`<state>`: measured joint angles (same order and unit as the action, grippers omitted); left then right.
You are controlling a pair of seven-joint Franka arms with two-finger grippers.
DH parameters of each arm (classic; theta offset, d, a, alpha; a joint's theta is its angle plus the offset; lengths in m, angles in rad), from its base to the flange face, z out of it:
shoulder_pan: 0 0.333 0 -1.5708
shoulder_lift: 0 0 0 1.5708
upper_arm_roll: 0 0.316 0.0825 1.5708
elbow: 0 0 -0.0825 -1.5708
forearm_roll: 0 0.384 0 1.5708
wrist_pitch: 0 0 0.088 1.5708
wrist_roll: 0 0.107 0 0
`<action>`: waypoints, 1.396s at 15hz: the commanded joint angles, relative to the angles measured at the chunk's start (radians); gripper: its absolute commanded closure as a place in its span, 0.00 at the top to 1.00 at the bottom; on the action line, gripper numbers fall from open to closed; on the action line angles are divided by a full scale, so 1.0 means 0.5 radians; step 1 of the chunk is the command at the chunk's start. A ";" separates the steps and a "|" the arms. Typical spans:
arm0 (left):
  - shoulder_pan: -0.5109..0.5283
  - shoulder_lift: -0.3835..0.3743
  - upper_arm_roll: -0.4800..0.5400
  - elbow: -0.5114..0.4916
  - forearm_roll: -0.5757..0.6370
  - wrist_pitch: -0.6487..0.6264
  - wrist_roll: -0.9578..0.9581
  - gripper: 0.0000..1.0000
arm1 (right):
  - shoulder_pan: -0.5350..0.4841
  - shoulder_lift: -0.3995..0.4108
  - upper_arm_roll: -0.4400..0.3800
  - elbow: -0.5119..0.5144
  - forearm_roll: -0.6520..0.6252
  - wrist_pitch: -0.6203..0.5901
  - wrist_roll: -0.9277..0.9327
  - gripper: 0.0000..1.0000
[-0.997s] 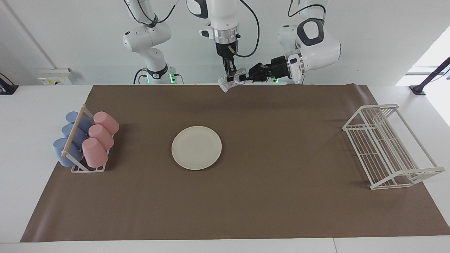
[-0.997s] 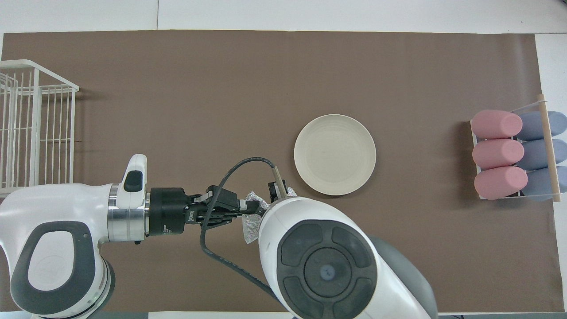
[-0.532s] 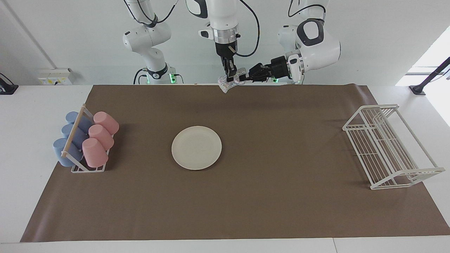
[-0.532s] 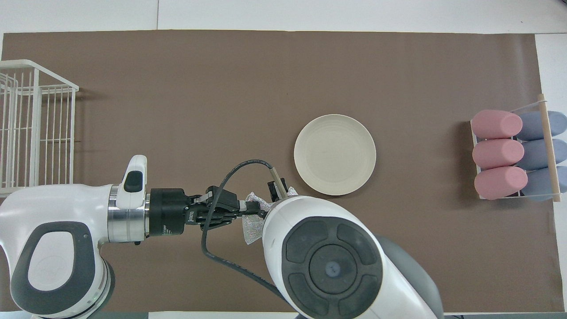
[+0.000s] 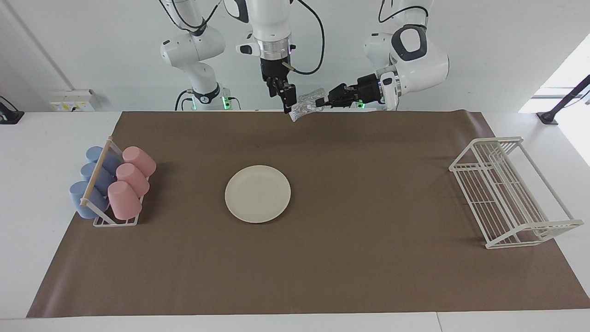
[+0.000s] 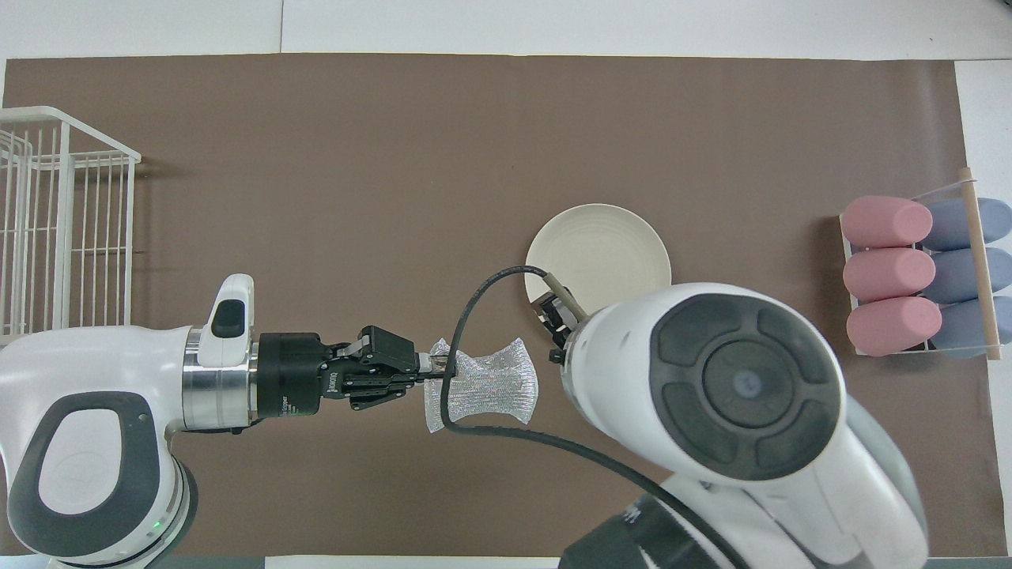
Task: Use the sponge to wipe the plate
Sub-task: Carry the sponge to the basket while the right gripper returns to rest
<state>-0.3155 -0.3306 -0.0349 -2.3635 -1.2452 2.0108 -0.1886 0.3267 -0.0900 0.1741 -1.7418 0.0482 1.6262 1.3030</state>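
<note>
The cream-white plate (image 5: 257, 194) lies flat on the brown mat, a bit toward the right arm's end; in the overhead view the right arm covers part of the plate (image 6: 598, 245). The glittery silver sponge (image 5: 303, 105) (image 6: 486, 386) hangs in the air over the mat's edge by the robots. My left gripper (image 5: 319, 102) (image 6: 431, 368) reaches in level and is shut on one end of it. My right gripper (image 5: 282, 94) points down beside the sponge's free end, open and holding nothing.
A rack of pink and blue cups (image 5: 113, 184) (image 6: 917, 276) stands at the right arm's end of the mat. A white wire rack (image 5: 507, 193) (image 6: 55, 229) stands at the left arm's end. A black cable (image 6: 474, 431) loops over the sponge in the overhead view.
My right gripper has opened, let go of the sponge and swung toward the right arm's end. The sponge now hangs from my left gripper alone, which barely moved.
</note>
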 commanded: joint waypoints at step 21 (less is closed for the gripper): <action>0.211 0.774 -0.013 1.296 3.863 -1.037 -0.638 0.00 | -0.675 0.260 -0.305 0.293 -0.038 0.003 -2.689 1.00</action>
<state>-0.1938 -0.0541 -0.0460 -1.8066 0.5566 1.5223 -0.4930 -0.0245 -0.0125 0.0358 -1.6735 0.0482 1.6735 -0.0165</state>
